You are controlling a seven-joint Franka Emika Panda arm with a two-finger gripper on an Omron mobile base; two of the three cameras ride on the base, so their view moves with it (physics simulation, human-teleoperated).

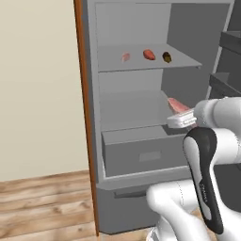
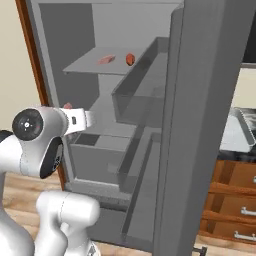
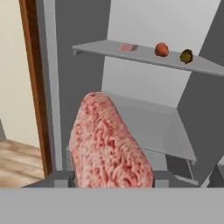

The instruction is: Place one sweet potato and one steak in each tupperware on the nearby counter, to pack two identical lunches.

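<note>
My end effector (image 1: 181,118) is clenched on a steak (image 3: 109,142), a light, floppy, slick slab, best pinched across its flat middle.

No readable text, labels, brands, numbers or signs on anything in these views except the brand name on my arm.

Flat, even rendered light in all three views, no glare, no hot spots. Soft shading darkens the fridge interior (image 1: 141,94) toward its right wall in the left base view. Edges look slightly soft, low resolution. In the hand view, the steak (image 3: 109,144) at lower centre looms large, its marbling blurry.
</note>
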